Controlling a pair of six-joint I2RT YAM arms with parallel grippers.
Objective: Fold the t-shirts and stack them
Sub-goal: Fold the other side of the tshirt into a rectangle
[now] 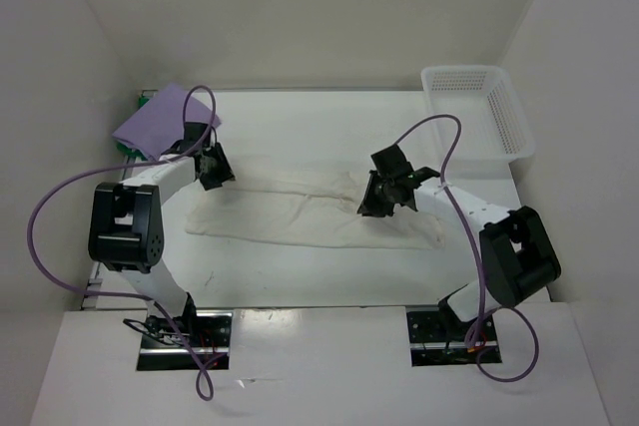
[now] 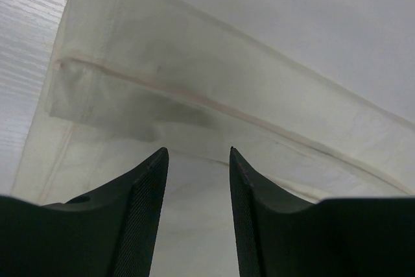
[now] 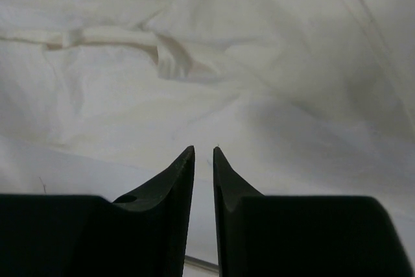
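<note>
1. Lying as a long folded band across the table point(image 1: 329, 117), the cream-white shirt point(image 1: 310, 214) is running its long axis left to right between the two arms.
2. The left gripper point(image 1: 212, 169) is hanging over the band's left end, jaws spread, nothing between them.
3. The right gripper point(image 1: 384, 197) is sitting over the part right of middle, jaws almost together, no cloth showing in the thin gap.
4. The lavender shirt point(image 1: 160, 122) is resting on the green shirt point(image 1: 140, 102) at the far left corner, nearer the left arm.
5. No brand, label or writing is showing.

top view looks down from behind; both wrist views close over cream shirt point(image 1: 290, 214).
</note>
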